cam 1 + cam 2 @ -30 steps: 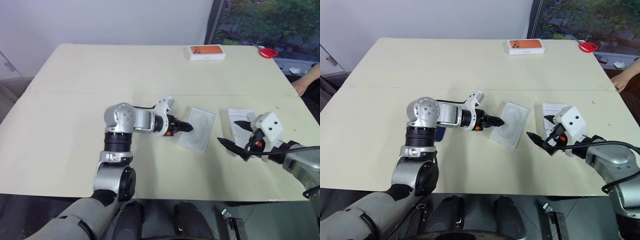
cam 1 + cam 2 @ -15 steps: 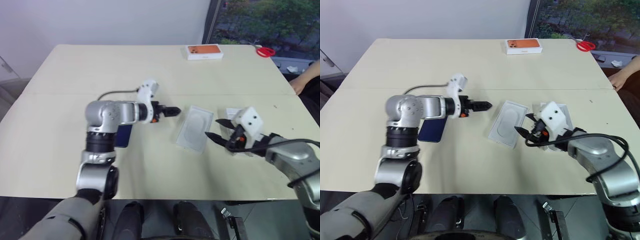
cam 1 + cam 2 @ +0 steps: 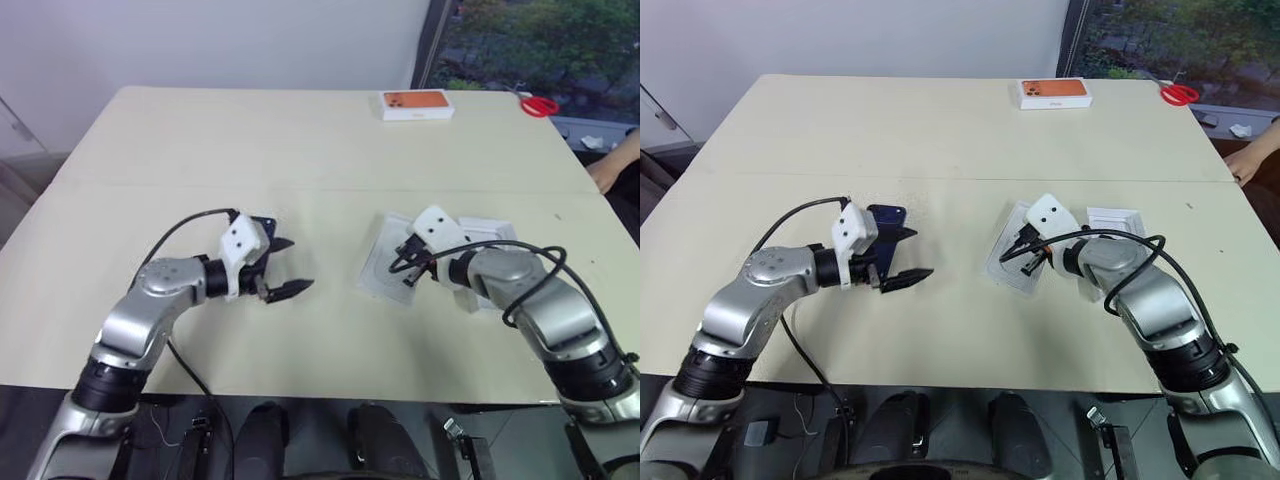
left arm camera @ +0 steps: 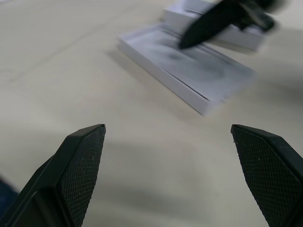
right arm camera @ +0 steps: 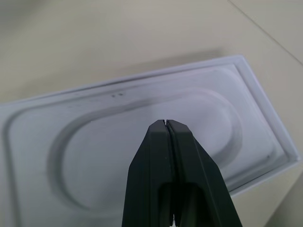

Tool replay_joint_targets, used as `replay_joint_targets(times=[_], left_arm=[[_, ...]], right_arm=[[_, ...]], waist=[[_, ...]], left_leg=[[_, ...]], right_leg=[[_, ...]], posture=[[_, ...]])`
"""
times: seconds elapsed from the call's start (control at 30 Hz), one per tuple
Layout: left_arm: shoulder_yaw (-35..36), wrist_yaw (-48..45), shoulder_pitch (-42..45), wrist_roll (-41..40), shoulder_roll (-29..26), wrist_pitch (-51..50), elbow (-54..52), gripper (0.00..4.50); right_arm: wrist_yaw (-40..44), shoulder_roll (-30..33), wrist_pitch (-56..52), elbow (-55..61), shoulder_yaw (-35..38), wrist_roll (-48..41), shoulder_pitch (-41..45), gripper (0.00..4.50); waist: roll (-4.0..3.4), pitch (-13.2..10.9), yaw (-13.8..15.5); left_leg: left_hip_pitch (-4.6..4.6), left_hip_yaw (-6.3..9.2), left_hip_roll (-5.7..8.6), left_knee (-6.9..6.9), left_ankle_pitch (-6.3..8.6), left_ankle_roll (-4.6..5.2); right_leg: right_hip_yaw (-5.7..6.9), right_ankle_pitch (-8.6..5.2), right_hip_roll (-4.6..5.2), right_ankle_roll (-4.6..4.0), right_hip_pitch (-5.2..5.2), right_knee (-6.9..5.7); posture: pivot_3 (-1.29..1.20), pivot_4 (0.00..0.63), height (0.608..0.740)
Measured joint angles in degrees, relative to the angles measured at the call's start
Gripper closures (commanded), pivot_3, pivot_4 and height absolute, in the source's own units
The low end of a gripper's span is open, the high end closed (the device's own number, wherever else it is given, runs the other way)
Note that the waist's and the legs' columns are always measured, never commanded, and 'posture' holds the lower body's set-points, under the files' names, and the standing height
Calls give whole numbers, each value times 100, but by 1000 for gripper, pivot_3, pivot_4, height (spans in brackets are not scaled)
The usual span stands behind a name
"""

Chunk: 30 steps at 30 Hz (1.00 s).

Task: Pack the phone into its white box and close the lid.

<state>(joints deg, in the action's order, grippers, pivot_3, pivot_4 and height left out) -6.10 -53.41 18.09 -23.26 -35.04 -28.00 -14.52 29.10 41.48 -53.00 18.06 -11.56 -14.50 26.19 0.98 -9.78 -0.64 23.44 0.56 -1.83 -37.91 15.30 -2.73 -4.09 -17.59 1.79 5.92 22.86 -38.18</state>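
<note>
White insert (image 5: 142, 142) lies under the closed right pincer (image 5: 165, 124).

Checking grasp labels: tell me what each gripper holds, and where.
Nothing: left gripper open over bare table; right gripper shut empty above the white insert.

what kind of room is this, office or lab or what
Probably an office or lab-style room: a large cream table beside a plain white wall, a window looking onto greenery, and an orange-topped box and red scissors at its far edge.
</note>
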Motion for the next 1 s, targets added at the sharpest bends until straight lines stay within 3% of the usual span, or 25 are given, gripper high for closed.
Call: replay_joint_targets(times=[0.33,0.83,1.0], left_arm=[[78,-507,-272,-369,-294,-28,-374,0],[63,-384,-438,-350,-301,-32,-397,0],[161,-278,-520,-388,-304,-78,-443,0]], right_arm=[[336,-99,23,-618,-410,382,312,4455],[541,-433,337,-947,-444,773,420,4455],[1077,-331,646,-587,-616,728,255,4455]], waist=[[0,0,-33],[0,0,-43],[-1,-1,-48]], left_leg=[[-2,1,-4,0,4,7],[-5,1,-7,0,5,9],[-4,1,-8,1,6,10]], right_leg=[[0,0,-7,1,2,-2],[0,0,-11,1,0,-3],[0,0,-11,1,3,-4]], posture=[[0,150,726],[0,150,726],[0,150,726]])
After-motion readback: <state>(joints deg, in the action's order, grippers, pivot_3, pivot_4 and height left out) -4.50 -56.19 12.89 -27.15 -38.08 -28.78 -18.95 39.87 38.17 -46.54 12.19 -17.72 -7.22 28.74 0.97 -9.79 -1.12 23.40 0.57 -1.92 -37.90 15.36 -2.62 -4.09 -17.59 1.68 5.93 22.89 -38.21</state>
